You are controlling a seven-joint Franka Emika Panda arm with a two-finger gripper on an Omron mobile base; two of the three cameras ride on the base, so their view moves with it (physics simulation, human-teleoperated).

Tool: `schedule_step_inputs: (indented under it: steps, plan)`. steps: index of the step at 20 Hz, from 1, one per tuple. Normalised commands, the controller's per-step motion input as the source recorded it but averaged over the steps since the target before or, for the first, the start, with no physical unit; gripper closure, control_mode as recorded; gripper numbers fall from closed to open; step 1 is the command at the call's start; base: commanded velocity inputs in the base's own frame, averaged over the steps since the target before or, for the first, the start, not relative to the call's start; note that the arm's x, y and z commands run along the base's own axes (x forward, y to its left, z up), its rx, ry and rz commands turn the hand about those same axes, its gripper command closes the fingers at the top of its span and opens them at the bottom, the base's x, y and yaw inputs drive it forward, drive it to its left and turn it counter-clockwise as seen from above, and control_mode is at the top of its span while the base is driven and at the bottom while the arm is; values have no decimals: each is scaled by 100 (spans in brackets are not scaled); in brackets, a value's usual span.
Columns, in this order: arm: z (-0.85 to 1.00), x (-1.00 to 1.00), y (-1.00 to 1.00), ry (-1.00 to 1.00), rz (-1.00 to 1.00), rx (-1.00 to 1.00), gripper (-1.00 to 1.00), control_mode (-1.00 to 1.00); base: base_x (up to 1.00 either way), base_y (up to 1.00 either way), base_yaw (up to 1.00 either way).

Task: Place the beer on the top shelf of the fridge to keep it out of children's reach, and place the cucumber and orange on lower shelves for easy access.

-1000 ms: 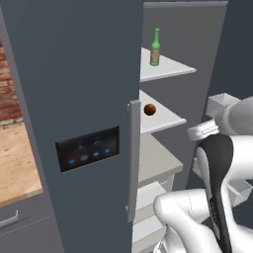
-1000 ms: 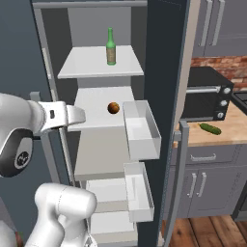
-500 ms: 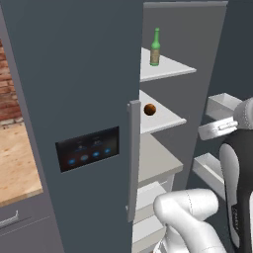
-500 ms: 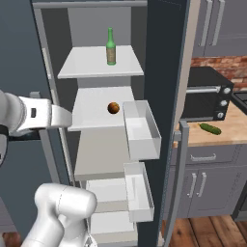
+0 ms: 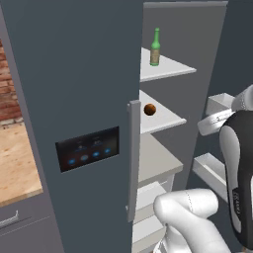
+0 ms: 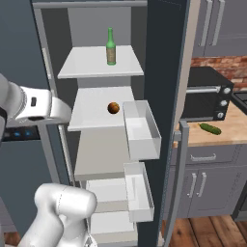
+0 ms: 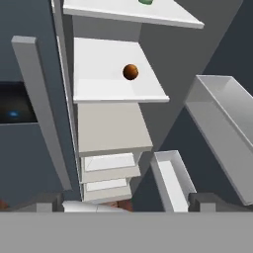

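Nearest the base, the white arm bends up in front of the open fridge [image 6: 164, 58], and in the hand view the gripper [image 7: 123, 205] shows its two finger tips [image 7: 49, 205] set far apart at the bottom corners, spread wide with nothing between them. It hangs in open air outside the cabinet, looking in past the door bins [image 6: 141, 130] on the swung-open door. Beyond it, the lower shelves [image 6: 99, 154] step upward; the bottom ones look bare, though the arm hides part of them from the base cameras. On the shelf just under the top one sits the orange [image 6: 113, 108], toward the front and right of the slab, apart from its edges; it also appears in the left base view [image 5: 149, 109] and the hand view [image 7: 130, 72]. Higher still, the beer [image 6: 111, 47] stands upright on the top shelf [image 6: 82, 65], near its right side and well clear of the orange below. Farthest away, off to the right of the fridge, the cucumber [image 6: 210, 128] lies on the wooden counter [image 6: 231, 125] in front of the black oven [image 6: 205, 94].
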Motion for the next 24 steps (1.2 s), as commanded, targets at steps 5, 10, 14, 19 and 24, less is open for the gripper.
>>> schedule_step_inputs:
  steps: [5, 10, 14, 19, 24]
  plan:
    - [0, -1, 0, 2, 0, 0, -100, -100, 0, 0, 0]
    - [0, -9, 0, 0, 0, 0, -100, 100, -30, 0, 0]
    - [0, 0, 0, 0, 0, 0, -100, 100, -86, 0, -5]
    - [0, 0, 0, 0, 0, 0, -100, 100, -82, 0, -24]
    - [0, 0, 0, 0, 0, 0, -100, 100, -55, 0, -43]
